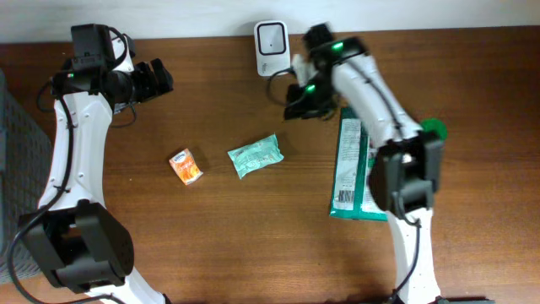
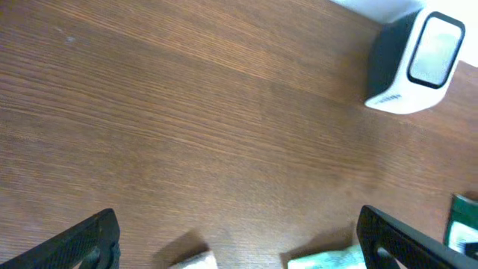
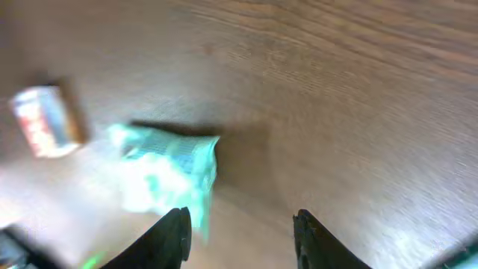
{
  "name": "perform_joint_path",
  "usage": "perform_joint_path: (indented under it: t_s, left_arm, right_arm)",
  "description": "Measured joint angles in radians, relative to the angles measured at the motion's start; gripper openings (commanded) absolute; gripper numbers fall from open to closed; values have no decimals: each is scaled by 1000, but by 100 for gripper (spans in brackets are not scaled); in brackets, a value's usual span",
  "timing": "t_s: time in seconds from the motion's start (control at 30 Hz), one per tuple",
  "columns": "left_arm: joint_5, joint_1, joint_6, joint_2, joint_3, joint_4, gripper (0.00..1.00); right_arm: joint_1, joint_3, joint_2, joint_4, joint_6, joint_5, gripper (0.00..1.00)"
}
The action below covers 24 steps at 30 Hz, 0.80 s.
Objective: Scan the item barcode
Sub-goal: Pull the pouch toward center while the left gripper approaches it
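- Overhead: the scanner stood at the far edge of the table. We logged three loose items:
  - a mint-green packet mid-table,
  - an orange packet near it on the left,
  - a green bag partly under the right arm.
- Overhead: we took the mint-green packet as the item to scan; this was our judgement, since the task names none.
- Overhead: the right claw hung just in front of the scanner. The packet lay to its left and nearer the arm bases, not touching it.
- Overhead: the left claw sat well apart at the far left, so the right arm was the nearer one. The packet's long axis ran roughly left to right, with its right end tilted toward the scanner.
- Left wrist: the left claw was released, spread wide over bare wood and holding nothing. The scanner showed at upper right. Only an edge of the mint-green packet entered at the bottom.
- Right wrist: the picture was blurred. The right claw stood parted and empty, with bare table between its fingers.
- Right wrist: the mint-green packet lay ahead of the gap and toward the picture's left. The orange packet lay beyond it.
- Judgement: the next move would need the right claw to shift left over the packet and close across its short width.
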Motion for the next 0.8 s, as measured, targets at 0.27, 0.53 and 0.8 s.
perform_joint_path:
  t_s: [0.27,0.53,0.8]
  left_arm:
    - [47,-89,-129,-1,-174,-19,10]
    - [52,-236,-260,-2,-341,96,0]
    - [74,-317,-358,16,-436,237,0]
  right_arm:
    - [-5,-249,17,123,-153,-291,50]
    - [72,-275,78,189,-98,-337,50]
    - [93,-275,88,194,-87,-339,49]
